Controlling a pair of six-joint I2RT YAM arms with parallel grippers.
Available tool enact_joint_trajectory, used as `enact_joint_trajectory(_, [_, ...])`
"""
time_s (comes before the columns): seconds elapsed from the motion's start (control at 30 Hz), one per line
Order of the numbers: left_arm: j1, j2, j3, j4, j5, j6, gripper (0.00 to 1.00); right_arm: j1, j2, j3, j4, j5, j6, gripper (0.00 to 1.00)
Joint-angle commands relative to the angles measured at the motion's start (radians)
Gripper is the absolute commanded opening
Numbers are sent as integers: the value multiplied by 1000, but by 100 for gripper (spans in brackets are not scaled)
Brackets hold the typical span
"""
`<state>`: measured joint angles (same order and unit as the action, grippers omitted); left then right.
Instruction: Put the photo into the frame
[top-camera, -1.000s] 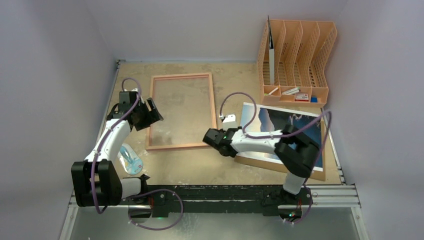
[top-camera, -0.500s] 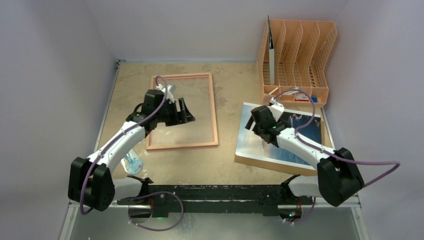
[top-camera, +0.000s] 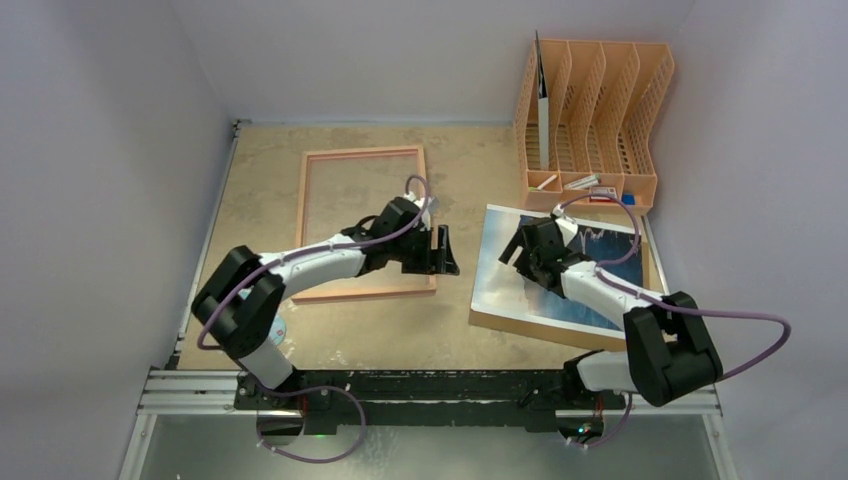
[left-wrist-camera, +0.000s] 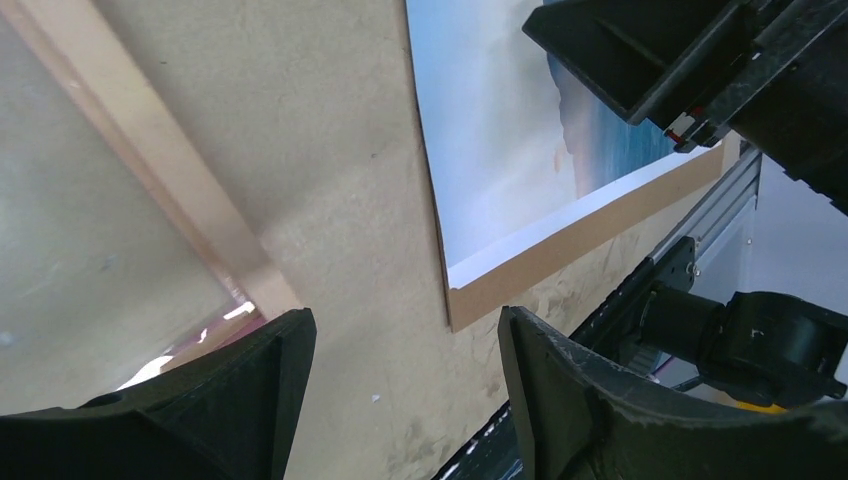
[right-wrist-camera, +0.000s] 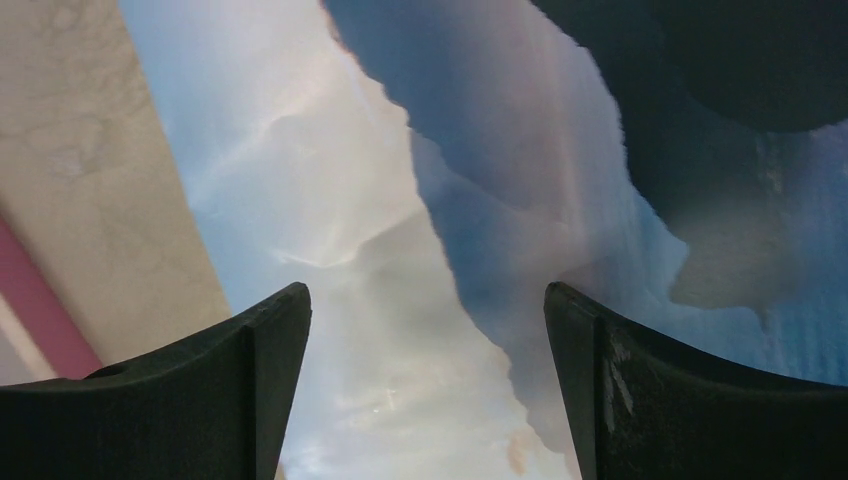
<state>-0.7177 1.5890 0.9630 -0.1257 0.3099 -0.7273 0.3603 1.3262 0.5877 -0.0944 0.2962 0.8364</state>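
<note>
**A:** Look of the photo (top-camera: 503, 283)?

**B:** Big paper print. Blue sea, dark cliffs, pale sky, thin white edge. Lying flat, picture side up, on a brown board (top-camera: 520, 325) at the right of the counter (top-camera: 450, 170). Not in the frame (top-camera: 362, 152). Frame flat on the left, pink and thin, near the photo but apart.

**A:** And the arms?

**B:** Left arm stretched over the frame's near right corner. Left gripper (top-camera: 450, 250) wide open above the counter, between frame and photo, holding nothing. Right arm bent back over the photo. Right gripper (top-camera: 514, 245) open too, low over the pale sky part, holding nothing.

**A:** Anything in the orange rack (top-camera: 600, 100)?

**B:** One flat sheet (top-camera: 541, 95) standing up in the left slot. Small bits (top-camera: 585, 183) in the front tray, too small to tell.
</note>
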Motion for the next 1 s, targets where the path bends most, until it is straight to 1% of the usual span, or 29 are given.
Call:
enact_joint_trajectory(0.0, [-58, 87, 83, 58, -35, -51, 70, -1, 61, -67, 63, -211, 23, 88])
enact_joint_trajectory(0.07, [-74, 126, 95, 60, -33, -66, 69, -1, 61, -63, 84, -238, 21, 85])
enact_joint_trajectory(0.27, [-108, 188, 125, 73, -4, -111, 65, -1, 79, -66, 128, -330, 33, 84])
enact_joint_trajectory(0.47, [-140, 251, 143, 74, 20, -195, 57, -1, 105, -87, 162, -350, 45, 83])
enact_joint_trajectory(0.67, [-175, 300, 160, 73, 38, -252, 56, -1, 130, -117, 208, -391, 65, 82])
enact_joint_trajectory(0.87, [-195, 328, 174, 78, 37, -276, 56, -4, 134, -118, 214, -386, 61, 82])
enact_joint_trajectory(0.97, [-196, 328, 170, 108, 55, -298, 50, -7, 130, -121, 213, -382, 58, 82])
